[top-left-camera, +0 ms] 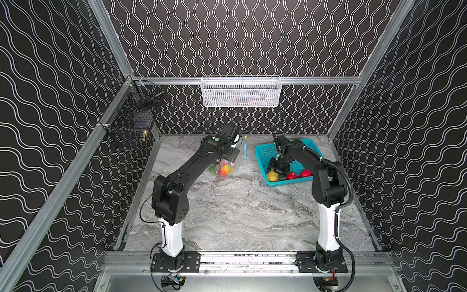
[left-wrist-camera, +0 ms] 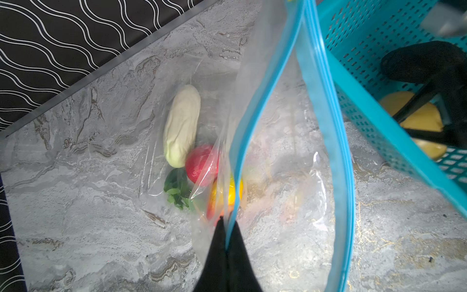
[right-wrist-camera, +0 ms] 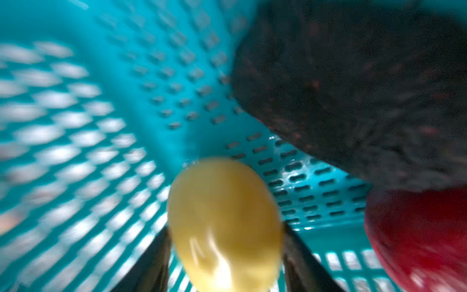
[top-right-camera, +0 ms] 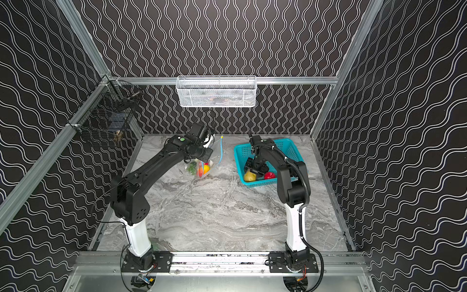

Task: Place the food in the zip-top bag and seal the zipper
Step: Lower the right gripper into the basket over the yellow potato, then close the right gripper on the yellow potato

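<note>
Left gripper (left-wrist-camera: 226,222) clenches the zipper (left-wrist-camera: 348,182), holding the bag (left-wrist-camera: 290,151) agape at the rear of the table (top-left-camera: 240,215). The strip runs front to back, and produce (left-wrist-camera: 182,126) lies at the bag's bottom. In the basket's (top-left-camera: 265,151) near-left corner, the right gripper's (right-wrist-camera: 226,230) jaws flank the potato (right-wrist-camera: 225,202), which lies lengthwise between them; a firm grasp cannot be told. Bare marble spreads frontward.

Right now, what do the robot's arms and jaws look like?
Both arms are matte black with boxy joints and a white lower link. The left arm has a round green dot near its wrist; a ribbed black hose runs along the right arm. The jaws are black.
</note>
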Robot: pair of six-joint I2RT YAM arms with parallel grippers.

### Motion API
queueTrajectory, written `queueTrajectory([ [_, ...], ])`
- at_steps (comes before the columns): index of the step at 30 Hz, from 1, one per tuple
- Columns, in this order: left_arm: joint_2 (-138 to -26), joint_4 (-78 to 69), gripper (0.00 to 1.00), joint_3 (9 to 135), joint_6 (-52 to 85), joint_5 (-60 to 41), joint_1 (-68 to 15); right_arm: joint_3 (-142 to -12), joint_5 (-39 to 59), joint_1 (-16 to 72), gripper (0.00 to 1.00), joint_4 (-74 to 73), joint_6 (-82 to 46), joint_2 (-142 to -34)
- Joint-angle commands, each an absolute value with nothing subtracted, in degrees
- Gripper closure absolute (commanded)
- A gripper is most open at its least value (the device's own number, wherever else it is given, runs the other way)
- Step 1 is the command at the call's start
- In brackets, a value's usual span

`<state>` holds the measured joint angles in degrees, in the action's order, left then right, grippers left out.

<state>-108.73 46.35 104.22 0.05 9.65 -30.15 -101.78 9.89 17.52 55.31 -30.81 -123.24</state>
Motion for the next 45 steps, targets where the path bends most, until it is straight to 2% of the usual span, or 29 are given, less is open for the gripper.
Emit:
queueTrajectory([
  [1, -108.72, 46.49, 1.00, 104.76, 1.07, 9.19, -30.08, -101.54, 10.15, 17.14, 0.48, 54.34, -32.55, -122.99],
  [8, -109.12, 47.05, 1.00, 105.63, 1.40, 9.64, -30.08, -100.32, 11.95, 15.90, 0.50, 51.81, -33.41, -120.93],
  [10, -109.21, 47.32, 1.00, 105.93, 1.44, 9.86, -30.06, -100.56, 12.20, 15.91, 0.45, 52.39, -32.84, -121.03],
  [14, -108.90, 47.17, 1.00, 105.89, 1.21, 10.61, -30.06, -98.37, 12.34, 16.02, 0.28, 52.24, -32.14, -119.15],
  [19, -109.14, 47.29, 1.00, 106.41, 1.09, 10.78, -30.07, -97.76, 9.35, 17.10, 0.18, 54.16, -29.86, -117.37],
  [25, -110.12, 47.73, 1.00, 107.26, 1.23, 10.58, -30.11, -100.11, 0.71, 18.90, 0.13, 58.82, -23.65, -119.79],
  [31, -110.38, 47.72, 1.00, 107.54, 0.96, 10.89, -30.10, -101.00, -1.76, 20.02, 0.11, 58.76, -19.80, -119.94],
  [33, -110.57, 47.90, 1.00, 107.76, 0.97, 11.16, -30.10, -101.44, -3.78, 20.39, 0.05, 58.60, -17.14, -120.42],
  [35, -110.58, 47.90, 1.00, 107.80, 0.97, 11.02, -30.10, -102.92, -5.61, 20.42, 0.03, 59.52, -15.35, -121.35],
  [45, -110.51, 47.76, 1.00, 107.75, 0.63, 11.76, -30.15, -99.81, -2.93, 21.27, 0.01, 53.86, -4.33, -119.96],
])
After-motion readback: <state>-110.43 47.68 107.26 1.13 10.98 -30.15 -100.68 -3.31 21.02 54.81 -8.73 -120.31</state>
